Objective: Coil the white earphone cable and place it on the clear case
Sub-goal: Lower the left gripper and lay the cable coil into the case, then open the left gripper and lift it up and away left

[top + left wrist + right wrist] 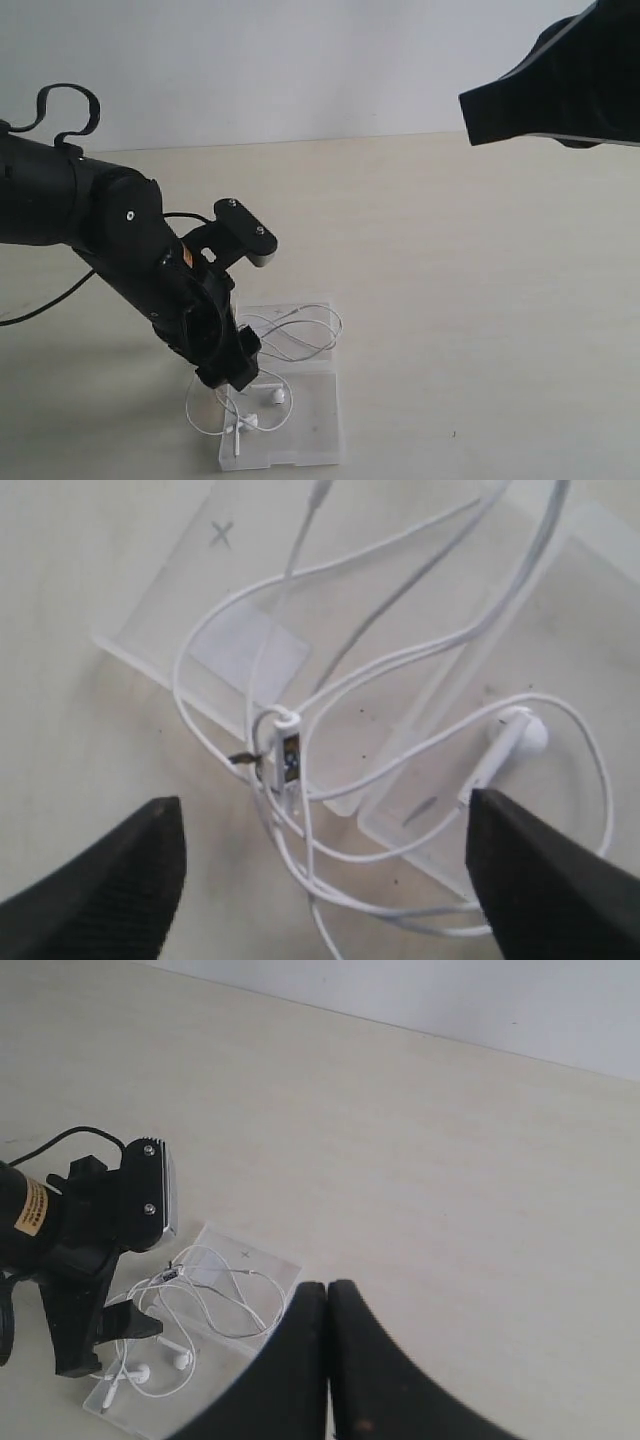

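White earphone cable: lay in loose, overlapping loops on top of the clear case; part of the loops overhung the case edge and rested on the table.
Inline remote: sat at the point where several strands crossed, near the edge of one case half.
Earbud: rested on the other case half, stem pointing toward the case edge. The exterior view showed a second earbud close by, toward the near end of the case.
Clear case: lay opened flat on the table, both rectangular halves side by side. A white square sticker and a small X mark showed on one half.
Left gripper: released. Its two dark fingers stood wide apart, one on each side of the coil, pointing down at it. Nothing was clamped between them. Whether the tips touched a strand could not be determined.
Left arm: reached in from the left side of the exterior view and angled down over the case.
Right gripper: clenched, the two fingers pressed flat together with nothing between them. It was raised well clear of the case and cable, at the upper right of the exterior view.
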Controlling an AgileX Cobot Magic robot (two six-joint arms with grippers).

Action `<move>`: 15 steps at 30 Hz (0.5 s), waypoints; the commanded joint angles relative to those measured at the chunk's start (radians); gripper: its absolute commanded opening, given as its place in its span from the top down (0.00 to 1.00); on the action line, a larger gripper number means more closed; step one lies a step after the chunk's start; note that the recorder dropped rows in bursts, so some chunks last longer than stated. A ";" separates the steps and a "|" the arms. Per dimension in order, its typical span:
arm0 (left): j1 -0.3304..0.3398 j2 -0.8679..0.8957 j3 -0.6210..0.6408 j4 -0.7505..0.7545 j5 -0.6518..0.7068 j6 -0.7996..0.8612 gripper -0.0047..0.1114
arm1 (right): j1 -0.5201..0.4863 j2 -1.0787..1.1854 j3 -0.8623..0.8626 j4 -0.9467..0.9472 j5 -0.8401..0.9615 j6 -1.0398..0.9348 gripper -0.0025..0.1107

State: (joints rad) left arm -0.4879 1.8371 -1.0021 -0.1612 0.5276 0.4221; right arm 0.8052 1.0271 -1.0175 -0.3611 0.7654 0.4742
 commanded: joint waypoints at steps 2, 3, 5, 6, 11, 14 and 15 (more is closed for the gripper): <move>-0.002 -0.010 -0.060 0.005 0.064 -0.011 0.32 | -0.002 -0.004 0.005 -0.004 -0.013 -0.002 0.98; -0.002 -0.017 -0.070 0.007 0.084 -0.011 0.32 | -0.002 -0.004 0.005 -0.004 -0.013 -0.002 0.98; 0.000 -0.036 -0.093 0.009 0.132 -0.020 0.33 | -0.002 -0.004 0.005 -0.007 -0.013 -0.002 0.98; 0.000 -0.046 -0.098 0.012 0.149 -0.026 0.34 | -0.002 -0.004 0.005 -0.008 -0.013 -0.002 0.98; 0.007 -0.138 -0.097 0.104 0.186 -0.116 0.63 | -0.002 -0.004 0.005 -0.046 -0.013 -0.004 0.98; 0.044 -0.215 -0.097 0.086 0.237 -0.165 0.96 | -0.002 -0.004 0.005 -0.060 0.011 -0.004 0.98; 0.052 -0.231 -0.097 0.080 0.255 -0.179 0.95 | -0.002 -0.004 0.005 -0.060 0.020 -0.004 0.98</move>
State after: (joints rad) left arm -0.4608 1.6595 -1.0926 -0.0777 0.7355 0.2953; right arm 0.8052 1.0271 -1.0175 -0.4038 0.7679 0.4742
